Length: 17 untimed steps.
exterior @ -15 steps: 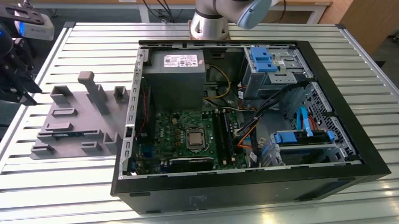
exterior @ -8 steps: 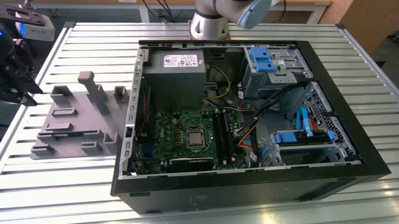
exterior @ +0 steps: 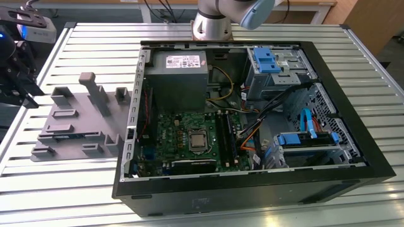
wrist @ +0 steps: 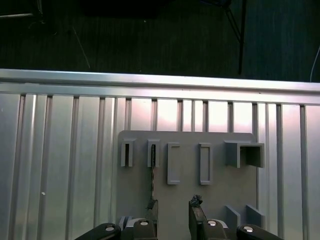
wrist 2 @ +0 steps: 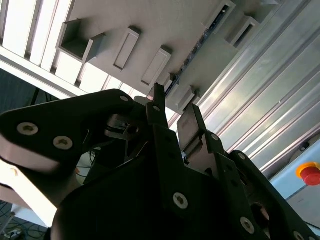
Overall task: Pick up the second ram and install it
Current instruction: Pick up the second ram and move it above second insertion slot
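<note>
Hovering above gray fixture [wrist: 225, 190], hand [wrist: 173, 207] parted (holding nothing), second ram [wrist: 151, 175] seemingly on edge below one finger [wrist: 152, 212].

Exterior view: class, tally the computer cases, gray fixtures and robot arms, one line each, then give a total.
Computer case: 1
Gray fixture: 1
Robot arm: 1
Total: 3

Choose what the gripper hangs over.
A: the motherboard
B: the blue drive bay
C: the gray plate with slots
C: in the first wrist view the open gripper hangs well above the gray plate, which lies on the slatted table.
</note>
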{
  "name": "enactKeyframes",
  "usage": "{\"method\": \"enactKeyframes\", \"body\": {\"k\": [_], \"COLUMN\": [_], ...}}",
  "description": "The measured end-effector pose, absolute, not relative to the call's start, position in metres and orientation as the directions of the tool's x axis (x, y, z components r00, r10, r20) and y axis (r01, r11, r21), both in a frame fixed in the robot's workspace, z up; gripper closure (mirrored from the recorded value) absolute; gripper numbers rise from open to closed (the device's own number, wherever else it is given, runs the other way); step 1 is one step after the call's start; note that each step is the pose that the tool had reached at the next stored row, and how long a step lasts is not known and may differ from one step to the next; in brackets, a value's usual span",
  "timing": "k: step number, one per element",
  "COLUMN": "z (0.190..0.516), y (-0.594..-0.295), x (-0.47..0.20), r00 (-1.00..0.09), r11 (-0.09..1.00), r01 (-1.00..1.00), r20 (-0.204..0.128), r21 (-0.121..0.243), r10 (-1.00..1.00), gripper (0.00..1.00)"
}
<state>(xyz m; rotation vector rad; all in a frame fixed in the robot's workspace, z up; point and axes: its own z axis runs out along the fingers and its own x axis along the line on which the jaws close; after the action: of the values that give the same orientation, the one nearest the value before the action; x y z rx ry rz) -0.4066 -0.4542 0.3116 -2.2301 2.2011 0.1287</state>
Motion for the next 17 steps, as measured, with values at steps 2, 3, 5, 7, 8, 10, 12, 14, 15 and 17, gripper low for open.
{"method": "enactKeyframes", "body": {"k": [2, 3, 5, 7, 8, 10, 12, 14, 15, 17], "z": [0.311, 0.310, 0.309, 0.308, 0.308, 0.306, 0.304, 0.302, 0.301, 0.299], "y": [-0.454, -0.454, -0.454, -0.455, -0.455, -0.455, -0.455, -0.455, -0.455, -0.455], "x": [-0.407, -0.407, -0.407, -0.407, -0.407, -0.407, -0.407, -0.407, -0.407, -0.407], "r00": [0.011, 0.011, 0.011, 0.011, 0.011, 0.012, 0.012, 0.012, 0.011, 0.011], "r11": [-0.015, -0.015, -0.015, -0.015, -0.015, -0.015, -0.015, -0.015, -0.014, -0.014], "r01": [-0.998, -0.998, -0.998, -0.998, -0.998, -0.999, -0.999, -0.999, -0.999, -0.999], "r20": [-0.062, -0.062, -0.062, -0.061, -0.060, -0.059, -0.059, -0.058, -0.058, -0.058], "r21": [0.054, 0.054, 0.054, 0.053, 0.053, 0.052, 0.051, 0.051, 0.051, 0.051], "r10": [-0.998, -0.998, -0.998, -0.998, -0.998, -0.998, -0.998, -0.998, -0.998, -0.998], "gripper": [0.62, 0.62, 0.62, 0.62, 0.62, 0.62, 0.62, 0.62, 0.62, 0.62]}}
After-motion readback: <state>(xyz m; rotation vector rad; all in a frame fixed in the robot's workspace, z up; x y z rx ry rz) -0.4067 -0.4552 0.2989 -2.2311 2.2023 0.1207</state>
